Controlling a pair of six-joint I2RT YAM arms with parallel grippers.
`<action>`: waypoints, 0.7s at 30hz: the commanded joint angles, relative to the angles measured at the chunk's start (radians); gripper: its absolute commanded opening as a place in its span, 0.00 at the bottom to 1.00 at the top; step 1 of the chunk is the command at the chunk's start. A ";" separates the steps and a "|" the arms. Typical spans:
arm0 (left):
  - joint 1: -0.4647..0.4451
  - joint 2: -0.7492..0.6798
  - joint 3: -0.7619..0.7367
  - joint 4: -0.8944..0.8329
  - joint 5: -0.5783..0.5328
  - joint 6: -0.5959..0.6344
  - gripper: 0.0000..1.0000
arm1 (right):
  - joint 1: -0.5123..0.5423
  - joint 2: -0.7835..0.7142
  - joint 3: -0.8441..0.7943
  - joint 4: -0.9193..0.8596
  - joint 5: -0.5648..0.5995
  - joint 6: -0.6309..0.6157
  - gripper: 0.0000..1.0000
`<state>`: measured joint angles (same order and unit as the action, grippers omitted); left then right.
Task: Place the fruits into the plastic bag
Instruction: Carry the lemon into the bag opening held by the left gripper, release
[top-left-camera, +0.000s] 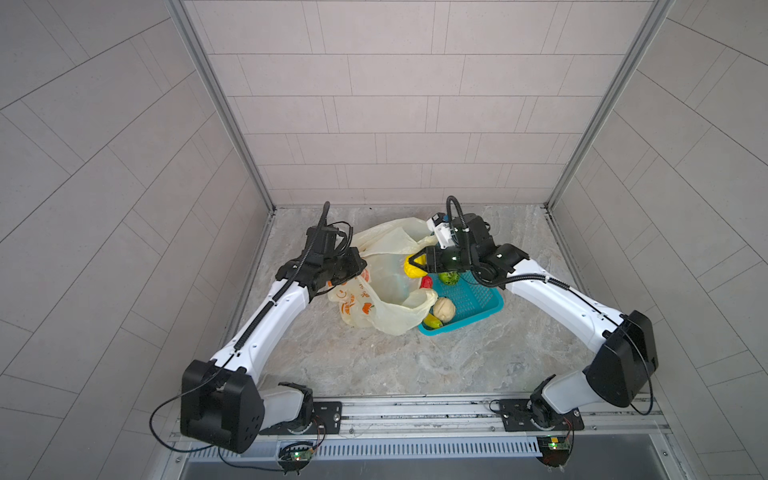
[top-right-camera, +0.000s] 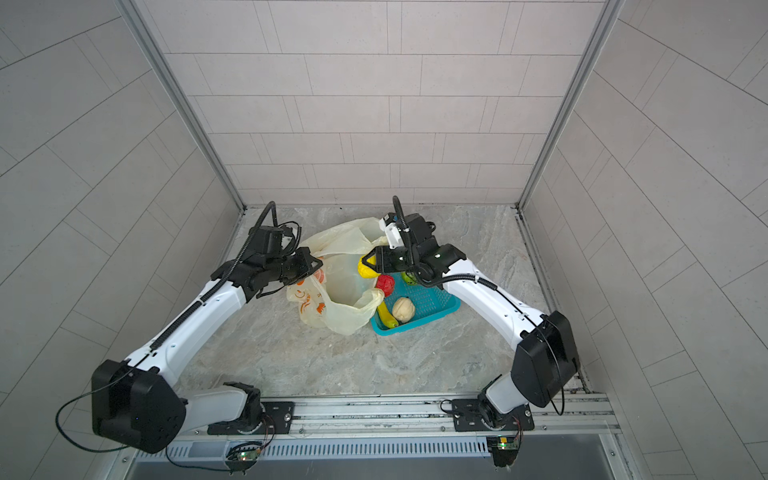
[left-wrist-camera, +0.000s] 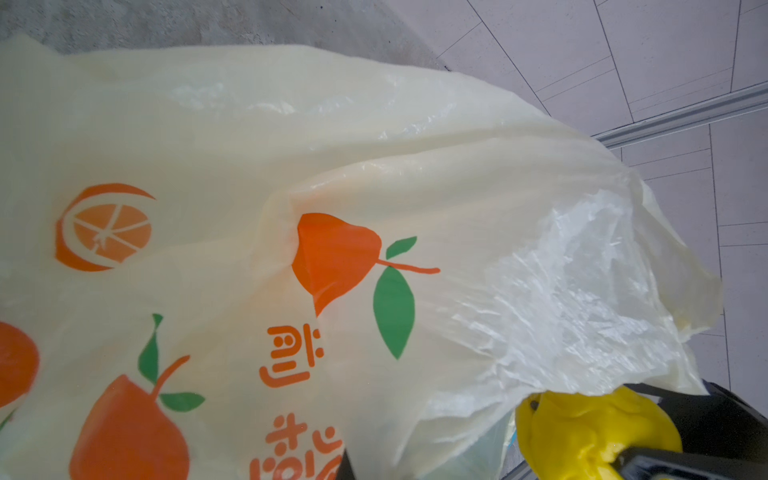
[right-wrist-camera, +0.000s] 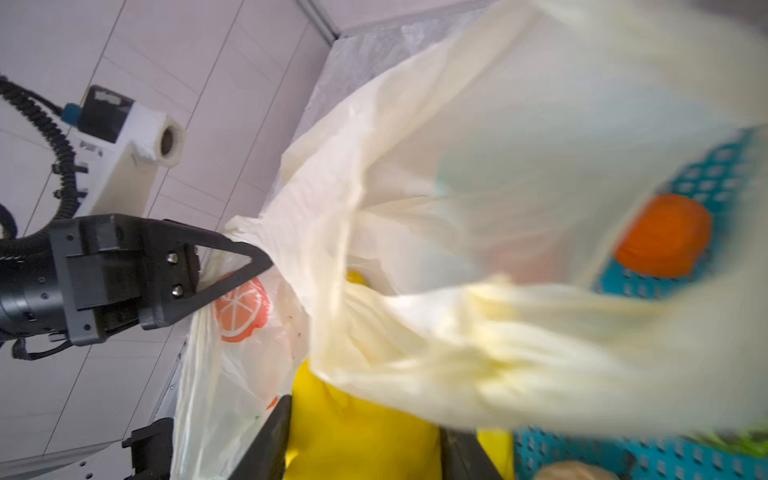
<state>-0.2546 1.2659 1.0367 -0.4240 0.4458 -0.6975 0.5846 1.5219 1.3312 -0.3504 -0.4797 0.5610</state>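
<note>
The pale-yellow plastic bag lies open in the middle of the table. My left gripper is shut on its raised left rim. My right gripper is shut on the bumpy yellow fruit, which hangs at the right edge of the bag's mouth. The red fruit, the green spiky one, the beige round one and the banana lie in the basket. An orange-red round fruit shows on the mesh in the right wrist view.
The teal mesh basket stands against the bag's right side, under my right wrist. Tiled walls close in the marble table at the back and on both sides. A metal rail runs along the front.
</note>
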 joint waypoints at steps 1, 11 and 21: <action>0.004 -0.038 -0.019 0.001 0.004 0.016 0.00 | 0.046 0.061 0.083 0.063 -0.017 -0.027 0.42; 0.004 -0.093 -0.025 -0.049 -0.098 0.009 0.00 | 0.141 0.290 0.249 0.003 0.009 -0.072 0.46; 0.005 -0.119 -0.053 -0.044 -0.113 0.002 0.00 | 0.178 0.440 0.333 -0.113 0.079 -0.076 0.55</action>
<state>-0.2546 1.1599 0.9981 -0.4652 0.3462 -0.6987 0.7639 1.9537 1.6436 -0.4210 -0.4404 0.4915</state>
